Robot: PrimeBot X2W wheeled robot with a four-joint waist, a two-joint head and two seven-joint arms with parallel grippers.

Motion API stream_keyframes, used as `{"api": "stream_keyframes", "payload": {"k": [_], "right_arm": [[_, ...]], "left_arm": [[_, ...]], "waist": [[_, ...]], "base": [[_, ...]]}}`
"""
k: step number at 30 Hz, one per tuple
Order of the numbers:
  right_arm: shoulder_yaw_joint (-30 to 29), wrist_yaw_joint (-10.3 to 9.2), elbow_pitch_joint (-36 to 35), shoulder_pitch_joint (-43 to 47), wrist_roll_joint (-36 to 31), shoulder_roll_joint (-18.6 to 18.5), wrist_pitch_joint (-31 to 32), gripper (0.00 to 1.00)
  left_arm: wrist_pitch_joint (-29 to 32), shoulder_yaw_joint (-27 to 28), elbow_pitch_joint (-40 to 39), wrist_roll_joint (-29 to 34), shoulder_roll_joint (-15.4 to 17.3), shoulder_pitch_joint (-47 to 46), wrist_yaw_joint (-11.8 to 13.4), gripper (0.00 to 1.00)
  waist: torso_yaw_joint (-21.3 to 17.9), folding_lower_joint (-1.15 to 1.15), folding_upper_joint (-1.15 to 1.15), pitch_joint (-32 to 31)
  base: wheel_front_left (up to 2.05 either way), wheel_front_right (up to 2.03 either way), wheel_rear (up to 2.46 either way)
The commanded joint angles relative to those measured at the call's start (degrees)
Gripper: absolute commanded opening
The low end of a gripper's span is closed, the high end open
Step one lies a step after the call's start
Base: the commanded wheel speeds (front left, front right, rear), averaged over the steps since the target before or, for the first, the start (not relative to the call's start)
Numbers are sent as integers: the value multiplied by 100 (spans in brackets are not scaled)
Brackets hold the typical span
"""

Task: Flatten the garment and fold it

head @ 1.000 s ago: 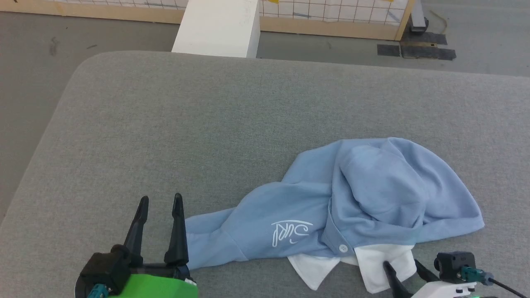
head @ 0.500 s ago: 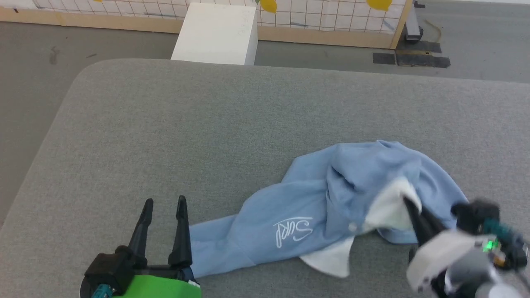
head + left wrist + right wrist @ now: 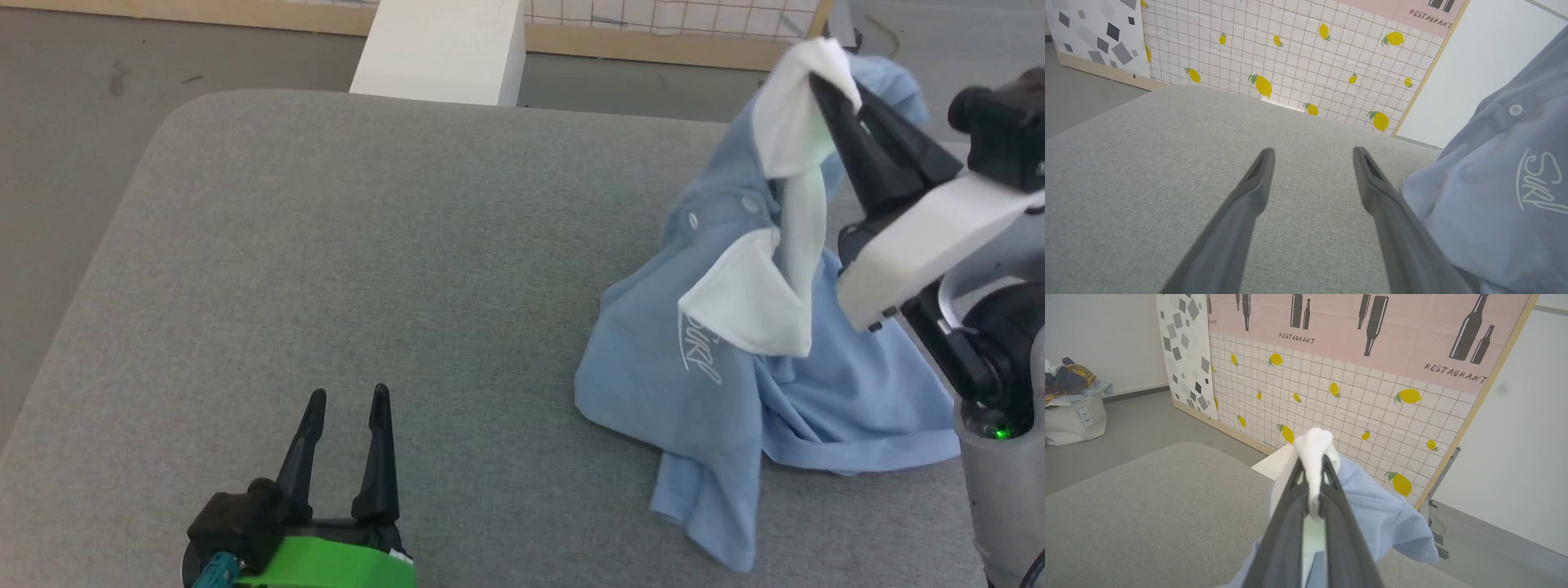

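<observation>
Two dark fingers of the left hand (image 3: 349,392) stand spread apart at the near left, holding nothing, low over the grey bench (image 3: 367,245). In the left wrist view the blue cloth of the garment (image 3: 1494,196) lies just beside that hand's right finger; I cannot tell whether they touch. Beyond the bench's far edge a white block (image 3: 445,49) sits on the floor, in front of a tiled panel printed with lemons (image 3: 1290,61).

To the right, the garment (image 3: 735,384) is half lifted. Its lower part lies crumpled on the right side of the bench, and its upper part rises in a peak toward the far right. The white script logo (image 3: 700,351) is partly covered by a hanging flap of the white collar (image 3: 751,302), with two small white buttons (image 3: 693,220) above it. At the far right the right hand (image 3: 819,82) is clamped on the top of the collar, well above the bench. In the right wrist view its fingers press together with the white cloth bunched between them, and blue fabric drapes below.
</observation>
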Motion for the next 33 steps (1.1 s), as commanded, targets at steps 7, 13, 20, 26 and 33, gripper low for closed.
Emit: {"api": "stream_keyframes", "payload": {"k": [7,13,20,26,33], "right_arm": [[321,-9,-5,735,357,295,266,0],[27,-9,-409,2337,352,753,286,0],[-251,-9,-554,3032,185,940,38,0],[-275,-9,-581,2506,98,905,-146,0],[-1213,-9,-814,2192,-55,896,-318,0]], "left_arm": [[-26,-3,37,-12,-21,-117,29,100],[-26,43,18,-1,-21,-96,39,100],[-26,123,27,84,-21,-137,-22,100],[-26,139,63,117,-21,-200,-70,100],[-26,156,111,128,-21,-182,-92,100]], "waist": [[166,0,0,107],[121,0,0,137],[-227,0,0,168],[-568,0,0,144],[-933,0,0,68]], "base": [[0,0,0],[0,0,0],[0,0,0],[0,0,0],[0,0,0]]}}
